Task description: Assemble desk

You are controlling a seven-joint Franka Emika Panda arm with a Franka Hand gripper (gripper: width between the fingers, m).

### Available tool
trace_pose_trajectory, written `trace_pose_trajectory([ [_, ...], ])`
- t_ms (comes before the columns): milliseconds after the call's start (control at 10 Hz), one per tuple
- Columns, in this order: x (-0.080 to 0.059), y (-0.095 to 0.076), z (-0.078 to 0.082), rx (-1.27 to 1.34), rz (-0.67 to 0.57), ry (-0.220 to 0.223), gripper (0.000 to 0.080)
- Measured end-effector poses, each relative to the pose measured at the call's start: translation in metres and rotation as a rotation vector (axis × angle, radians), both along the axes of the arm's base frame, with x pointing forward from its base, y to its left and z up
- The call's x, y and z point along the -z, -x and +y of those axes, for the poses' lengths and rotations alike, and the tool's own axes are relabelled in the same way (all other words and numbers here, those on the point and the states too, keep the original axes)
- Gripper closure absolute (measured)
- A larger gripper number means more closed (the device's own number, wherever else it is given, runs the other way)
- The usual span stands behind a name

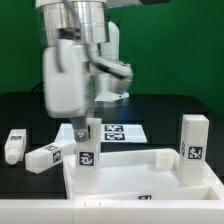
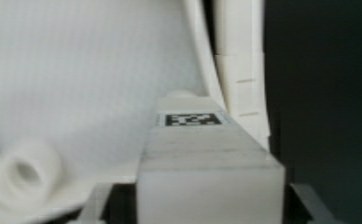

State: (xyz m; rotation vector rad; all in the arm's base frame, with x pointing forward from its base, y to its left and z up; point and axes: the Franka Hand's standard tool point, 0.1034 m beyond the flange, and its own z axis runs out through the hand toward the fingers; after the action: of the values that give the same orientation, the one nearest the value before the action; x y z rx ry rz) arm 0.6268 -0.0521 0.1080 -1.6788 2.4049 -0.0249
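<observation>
The desk top [image 1: 125,185] is a white rimmed tray that lies at the front of the table. My gripper [image 1: 83,122] is shut on a white square leg block [image 1: 88,146], which I hold upright over the top's left end, its tag facing the camera. In the wrist view the same leg block [image 2: 204,165] runs out from between my fingers [image 2: 121,205] toward the top's rim [image 2: 231,60]. A round corner socket [image 2: 25,178] shows beside it. Whether the leg's foot touches the top is hidden.
A second leg block [image 1: 192,147] stands upright at the top's right end. Two more leg blocks [image 1: 14,146] [image 1: 47,156] lie on the black table at the exterior view's left. The marker board [image 1: 122,132] lies behind the top.
</observation>
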Motion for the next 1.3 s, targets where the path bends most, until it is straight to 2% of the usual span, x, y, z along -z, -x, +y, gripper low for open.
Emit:
trace_pose_trajectory([
  [100, 0.0, 0.002, 0.001, -0.031, -0.005, 0.006, 0.0509],
  [200, 0.001, 0.002, 0.001, -0.083, -0.003, 0.02, 0.0429],
  [300, 0.001, 0.001, 0.003, -0.301, -0.007, 0.068, 0.0252],
  [400, 0.0, 0.0, 0.005, -0.529, -0.026, 0.113, 0.0252],
  [500, 0.001, 0.002, 0.009, -0.688, -0.034, 0.128, 0.017],
  [800, 0.002, 0.003, 0.011, -0.854, -0.048, 0.156, 0.0153],
  [900, 0.001, 0.002, 0.009, -1.006, -0.049, 0.181, 0.0153],
  [1000, -0.003, -0.004, 0.005, -1.235, -0.053, 0.226, 0.0151],
  [1100, -0.005, -0.009, 0.001, -1.348, -0.072, 0.25, 0.0176],
  [1200, -0.003, -0.009, 0.002, -1.272, -0.066, 0.237, 0.0176],
  [1300, -0.003, -0.008, 0.002, -1.275, -0.065, 0.239, 0.0309],
])
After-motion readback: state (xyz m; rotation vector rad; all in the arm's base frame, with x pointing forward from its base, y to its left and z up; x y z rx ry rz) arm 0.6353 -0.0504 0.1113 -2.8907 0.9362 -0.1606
